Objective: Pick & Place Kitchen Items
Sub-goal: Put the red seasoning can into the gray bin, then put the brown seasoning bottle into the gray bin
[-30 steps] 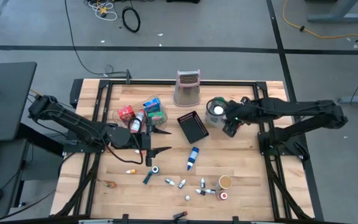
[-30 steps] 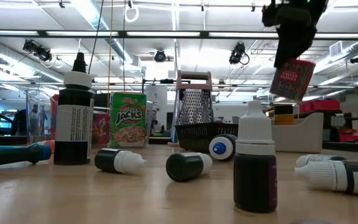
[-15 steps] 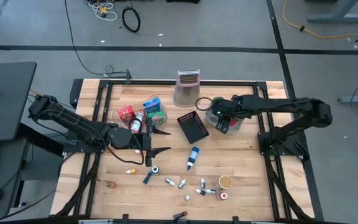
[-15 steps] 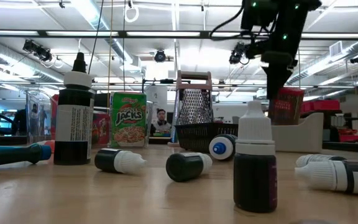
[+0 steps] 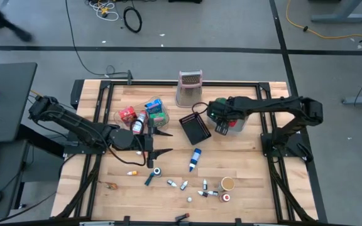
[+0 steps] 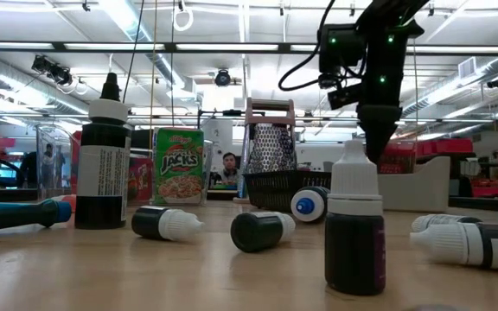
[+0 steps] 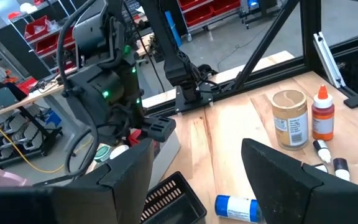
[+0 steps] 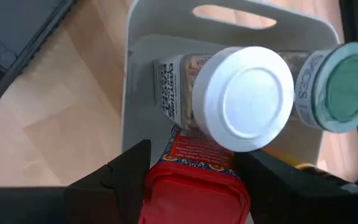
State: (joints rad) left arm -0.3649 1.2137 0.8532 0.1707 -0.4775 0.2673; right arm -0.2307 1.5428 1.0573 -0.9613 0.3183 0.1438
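Note:
My right gripper [image 8: 194,186] is shut on a red can with a red lid [image 8: 194,177] and stands over the grey bin [image 5: 239,123] at the table's right. In the bin lie a white-lidded jar [image 8: 247,99] and a green-lidded jar [image 8: 350,78]. My left gripper [image 5: 163,142] waits open at mid-table, left of the black mesh basket [image 5: 195,127], touching nothing. Other kitchen items stand or lie on the table: packets [image 5: 156,108], a blue-white bottle [image 5: 195,159], vials [image 5: 184,185] and a tan can [image 5: 227,183]. My right gripper pinches the red can's sides near its lid end [image 8: 160,180] between its two fingers. The fingers come from above, pointing steeply down. The can stands with its lid toward the wrist, its lower end [image 8: 194,149] inside the bin beside the white-lidded jar. Whether it touches the bin's floor I cannot tell.
A metal grater-like stand [image 5: 190,88] is at the far middle, just beyond the black mesh basket [image 8: 17,37], which lies close left of the bin. Small vials [image 6: 353,225] litter the near table. The bare wood between the basket and the vials is free but for the blue-white bottle.
My right gripper has gone down and a little toward the table's left with the red can, tipping to point more steeply down. The can, held high above the bin a second ago, now reaches into the bin.

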